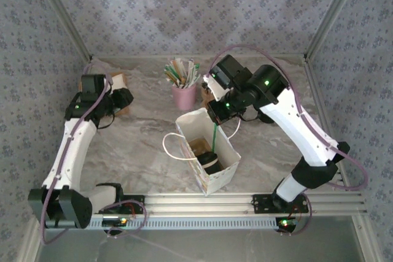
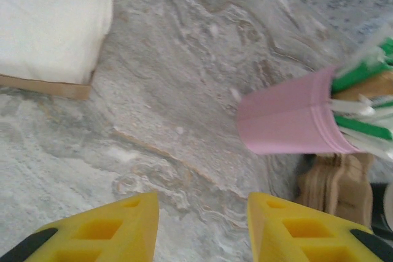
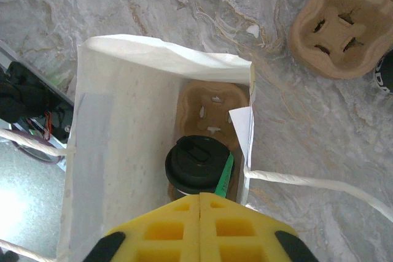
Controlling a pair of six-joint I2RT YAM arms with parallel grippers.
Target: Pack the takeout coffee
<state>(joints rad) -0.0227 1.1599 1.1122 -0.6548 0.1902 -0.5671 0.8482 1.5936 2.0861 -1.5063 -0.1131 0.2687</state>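
The takeout coffee (image 3: 198, 164), a cup with a round black lid, stands inside a white paper bag (image 3: 123, 151) on a brown pulp carrier (image 3: 212, 105). In the top view the coffee (image 1: 209, 161) sits at the near end of the bag (image 1: 215, 179) in the middle of the table. My right gripper (image 3: 201, 196) hovers over the bag's mouth, shut on the upper end of a thin green stick (image 3: 224, 176) that slants down beside the lid. My left gripper (image 2: 202, 225) is open and holds nothing, high over the marble top at the back left.
A pink holder (image 1: 183, 96) full of green and white sticks stands behind the bag. A second pulp carrier (image 3: 334, 32) lies on the table to the right of it. A white napkin stack (image 2: 49, 23) is near the left gripper. Rope handles (image 1: 169, 148) loop out from the bag.
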